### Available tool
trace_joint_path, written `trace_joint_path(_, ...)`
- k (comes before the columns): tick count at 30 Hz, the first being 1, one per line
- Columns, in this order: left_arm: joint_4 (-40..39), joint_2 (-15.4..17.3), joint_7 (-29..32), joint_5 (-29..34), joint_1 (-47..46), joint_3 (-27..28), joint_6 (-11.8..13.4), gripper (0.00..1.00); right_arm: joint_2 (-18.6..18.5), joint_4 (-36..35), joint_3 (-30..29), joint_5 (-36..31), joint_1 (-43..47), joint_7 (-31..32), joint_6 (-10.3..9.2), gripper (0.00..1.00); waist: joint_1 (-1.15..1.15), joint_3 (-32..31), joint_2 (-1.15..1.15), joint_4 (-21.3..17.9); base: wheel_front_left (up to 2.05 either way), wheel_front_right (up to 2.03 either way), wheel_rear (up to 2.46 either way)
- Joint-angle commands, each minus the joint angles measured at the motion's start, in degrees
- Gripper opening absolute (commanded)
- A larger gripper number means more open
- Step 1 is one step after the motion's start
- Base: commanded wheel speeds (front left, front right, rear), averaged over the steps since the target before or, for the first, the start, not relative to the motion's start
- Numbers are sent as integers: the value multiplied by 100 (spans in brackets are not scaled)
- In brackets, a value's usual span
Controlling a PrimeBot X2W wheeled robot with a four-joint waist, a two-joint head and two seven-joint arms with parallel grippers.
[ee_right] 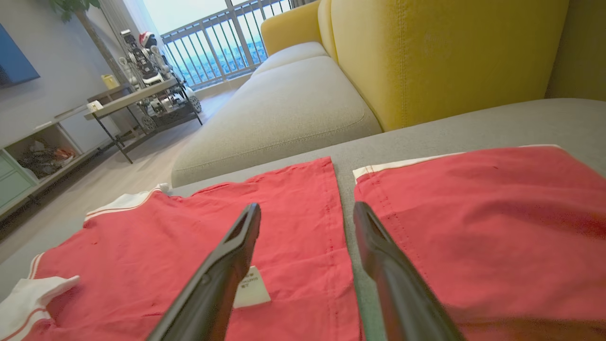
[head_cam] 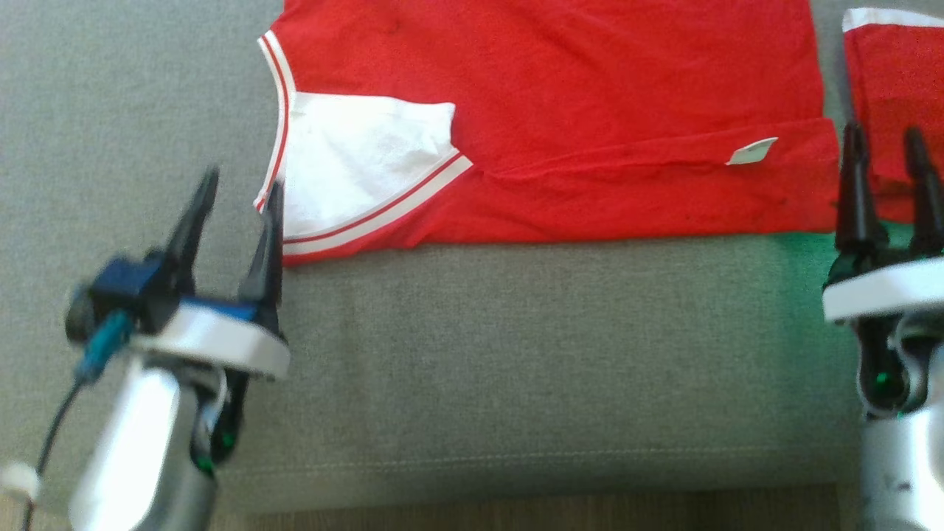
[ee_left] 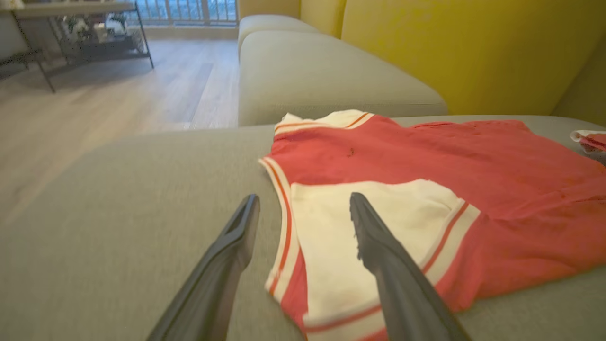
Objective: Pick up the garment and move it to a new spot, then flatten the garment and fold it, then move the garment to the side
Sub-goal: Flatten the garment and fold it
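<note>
The garment is a red shirt with a white sleeve and striped trim, lying flat on the grey sofa seat, its near edge folded over. It also fills the middle of the left wrist view and the lower left of the right wrist view. My left gripper stands open at the sleeve's left edge, its right finger over the trim; nothing is between its fingers. My right gripper is open beside the garment's right edge, over the gap between it and a second red piece, holding nothing.
A second red cloth piece lies on the seat right of the garment. Yellow sofa backs rise behind. A neighbouring grey cushion, wooden floor and a shelf table lie beyond. The seat's front edge is near.
</note>
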Motion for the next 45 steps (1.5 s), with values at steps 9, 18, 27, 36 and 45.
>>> trace_joint_path(9,259,-356,738,-1009,579,413,151,100,100,-655,509,493,677,-5,-2,100,0,-160,0,-193,0,0,0)
trace_joint_path(18,933,-457,1101,-1234,228,485,267,100,102,-411,609,527,686,131,-2,100,0,-204,0,-286,0,0,0)
trace_joint_path(27,1047,-482,1537,-1317,237,287,217,0,102,232,379,203,476,606,-2,100,0,-326,0,-243,0,0,0)
trace_joint_path(36,551,-377,1565,-1279,381,137,95,0,102,1220,204,-152,-20,1006,-2,100,0,-427,0,-148,0,0,0)
trace_joint_path(45,154,-222,1768,-1275,485,119,183,0,103,2123,251,-357,-584,1166,-2,0,0,-463,0,-77,0,0,0)
